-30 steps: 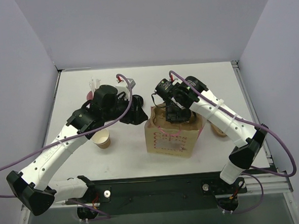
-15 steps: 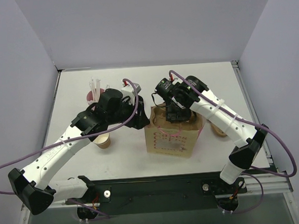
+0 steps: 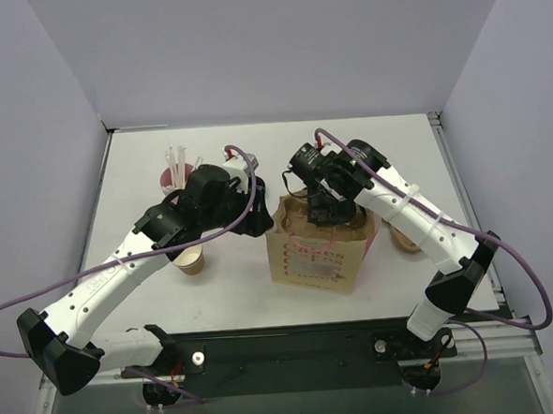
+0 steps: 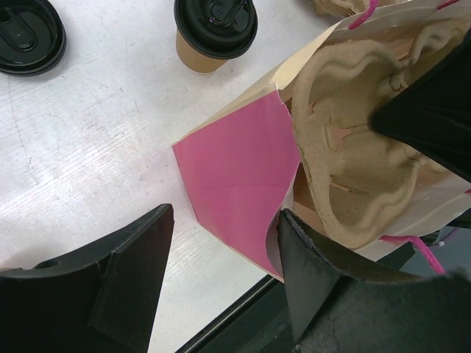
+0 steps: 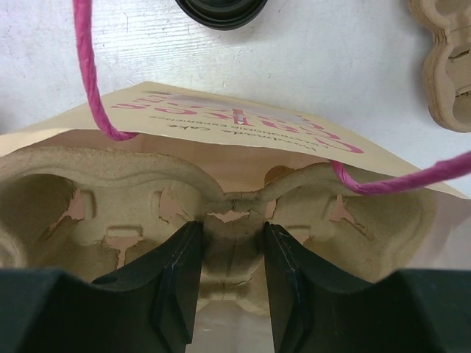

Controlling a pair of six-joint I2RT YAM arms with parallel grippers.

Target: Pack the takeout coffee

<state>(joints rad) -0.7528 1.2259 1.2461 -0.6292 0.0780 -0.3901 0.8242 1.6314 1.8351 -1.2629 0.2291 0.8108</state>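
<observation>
Takeout coffee (image 4: 215,29): upright on the surface (image 4: 96,147), black lid on, outside the paper bag (image 3: 312,256) and near its outer wall. Not gripped by either arm.

Left claw (image 4: 224,217): jaws apart, nothing clamped between them. It hangs over the bag's open corner, with the pink outer face of the bag wall showing in the gap between the two fingers. Cannot tell whether the right-hand finger touches the bag's edge.

Coffee relative to left claw: out ahead of the fingertips, beyond the bag's corner and well apart from both fingers. In the left wrist view it sits at the top edge, about in line with the gap between the two fingers. A loose black lid (image 4: 29,33) lies flat on the surface in the same view, off to the left of the coffee and apart from it.

Right claw (image 5: 232,229): down inside the bag mouth, jaws clamped on the central ridge of the pulp cup carrier (image 5: 88,198), one finger (image 5: 180,279) on each side of it. The carrier sits inside the bag; its visible wells hold no cup. The coffee is not identifiable with certainty in the right wrist view.

Other items: pink cup of straws (image 3: 175,178) and lidless paper cup (image 3: 193,260), both to the left of the bag, on the left arm's side.
</observation>
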